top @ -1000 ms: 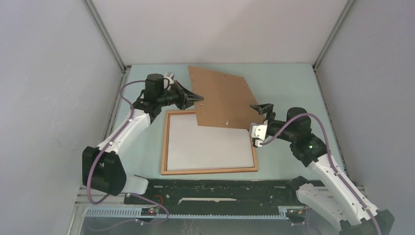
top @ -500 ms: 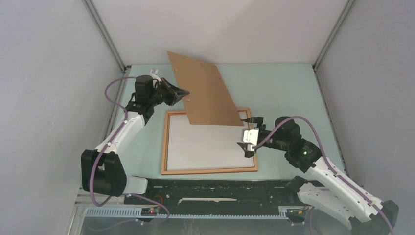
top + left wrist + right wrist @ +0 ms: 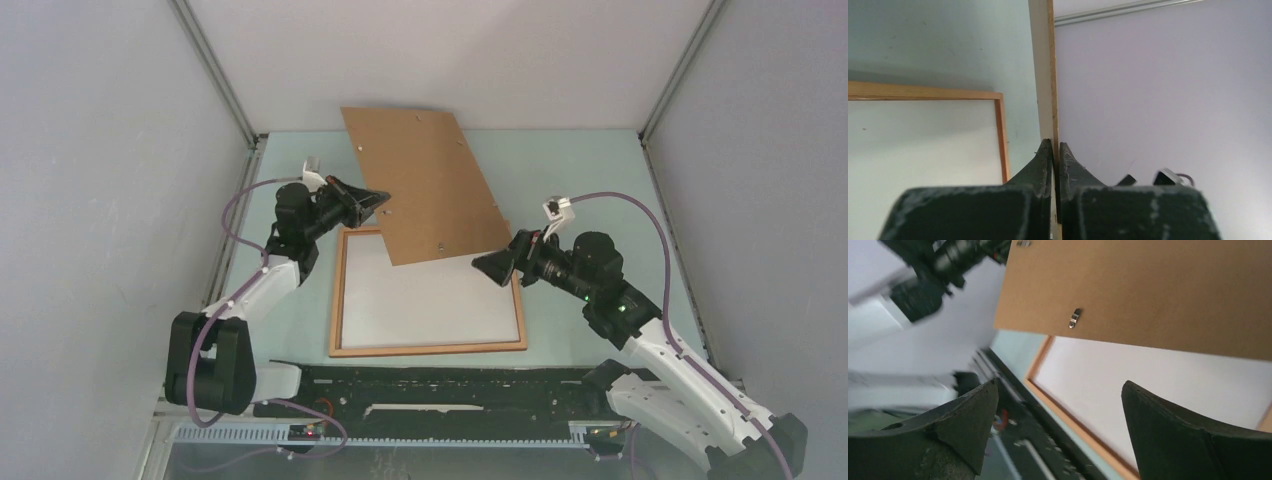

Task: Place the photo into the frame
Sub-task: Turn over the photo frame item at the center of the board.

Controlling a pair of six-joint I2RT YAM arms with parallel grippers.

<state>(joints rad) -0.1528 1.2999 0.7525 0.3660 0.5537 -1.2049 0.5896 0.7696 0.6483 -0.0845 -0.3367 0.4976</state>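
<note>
One step left, I judged — board back on. The frame (image 3: pixel 337 300) lay flat on the counter (image 3: pixel 590 170), white sheet in it prob. the photo (image 3: pixel 430 305), face down. L pincer (image 3: pixel 380 200) clamped the backing board (image 3: pixel 420 180), tilted up; R pincer (image 3: pixel 488 266) gaped wide, empty. Vs 1 s ago — board swung left.

I work in a lab test cell. Plain grey panels (image 3: pixel 90 150) on aluminium struts (image 3: pixel 213 72) box in my pale green table (image 3: pixel 600 160) on three sides. At the table's near edge lie a black mounting rail (image 3: pixel 450 385) and a slotted cable duct (image 3: pixel 400 433).
</note>
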